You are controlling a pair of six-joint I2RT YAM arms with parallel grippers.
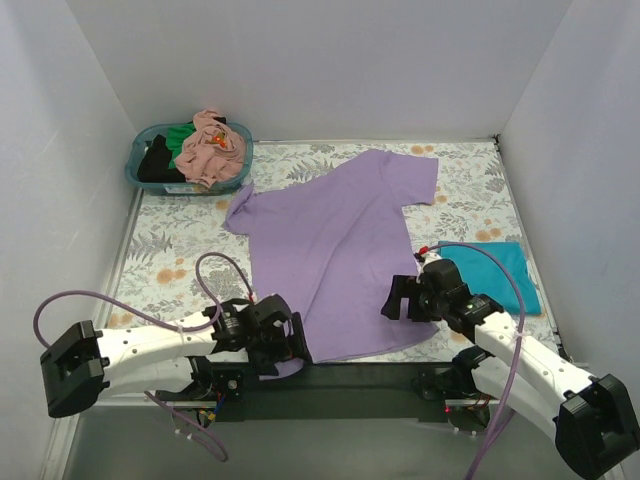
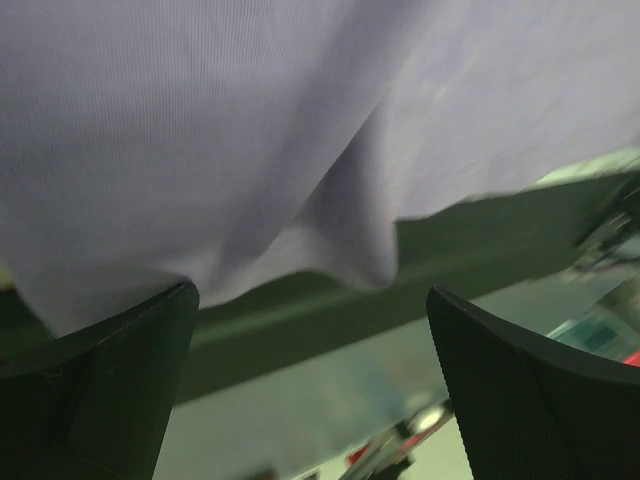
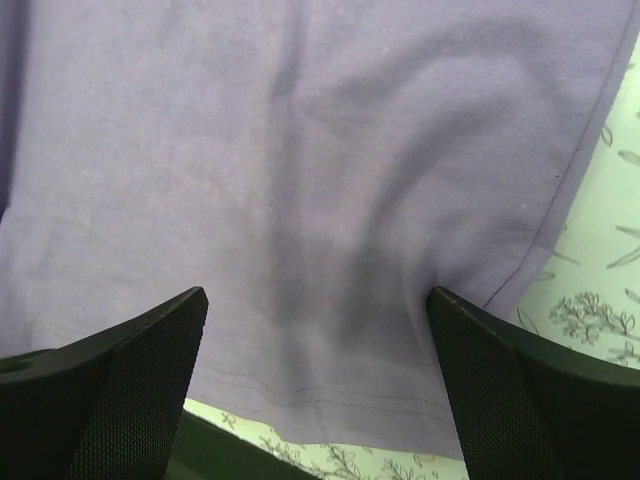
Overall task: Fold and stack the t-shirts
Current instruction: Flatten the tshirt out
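Lavender t-shirt (image 1: pixel 335 250): lay spread flat at table centre, unfolded. Teal t-shirt (image 1: pixel 503 268): near right, apparently already folded. Pink t-shirt (image 1: pixel 212 148), green t-shirt (image 1: pixel 180 135), black t-shirt (image 1: pixel 155 160): heaped in basket (image 1: pixel 150 182), far left. Left gripper (image 1: pixel 287 338), right gripper (image 1: pixel 396 298): fingers spread, holding nothing, at the lavender near hem. Judged early: four unfolded.

Left hand (image 1: pixel 293 338) and right hand (image 1: pixel 394 299) both hover low, fingers apart.
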